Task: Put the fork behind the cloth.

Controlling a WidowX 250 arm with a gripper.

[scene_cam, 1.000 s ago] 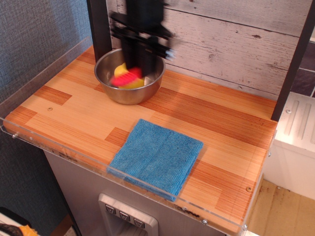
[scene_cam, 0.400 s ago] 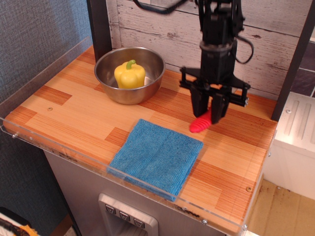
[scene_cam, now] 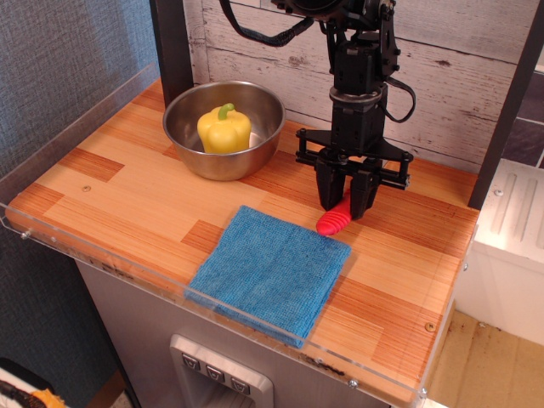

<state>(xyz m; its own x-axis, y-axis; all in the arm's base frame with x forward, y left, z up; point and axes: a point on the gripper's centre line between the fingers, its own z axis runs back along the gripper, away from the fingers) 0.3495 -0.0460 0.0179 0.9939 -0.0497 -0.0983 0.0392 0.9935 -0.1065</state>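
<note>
The blue cloth (scene_cam: 270, 269) lies square on the wooden table near the front edge. My black gripper (scene_cam: 342, 206) points down just behind the cloth's far right corner. Its fingers are shut on the fork (scene_cam: 333, 220), whose red ribbed handle sticks out below them, its tip at or just above the table by the cloth's far edge. The fork's metal head is hidden between the fingers.
A steel bowl (scene_cam: 197, 155) with a yellow pepper (scene_cam: 224, 128) in it stands at the back left. A clear plastic rim (scene_cam: 102, 259) runs along the table's front and left edges. A white plank wall (scene_cam: 459, 85) is right behind the gripper.
The gripper carried the fork from over the bowl to the right, then moved slightly left and lower, down to the spot behind the cloth.
</note>
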